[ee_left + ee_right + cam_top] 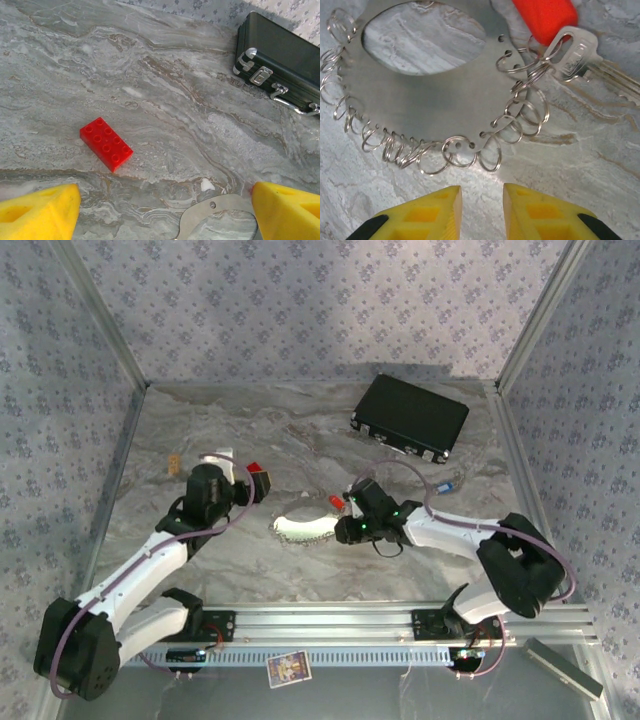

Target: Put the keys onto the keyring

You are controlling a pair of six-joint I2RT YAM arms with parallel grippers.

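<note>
Grey marbled tabletop (200, 420) walled in by pale paper (300, 300) with small blue flowers. Far right, lying flat: black hard case (410, 416) with silver latches. Left of centre, flat on the marble: red eight-stud building brick (106, 143). At the near edge, small picture card (288, 668).

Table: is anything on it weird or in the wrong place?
Yes, a red toy brick lies by itself on the table, apart from the keyring. A building brick looks odd next to key things. Nothing looks spilled or broken.
</note>
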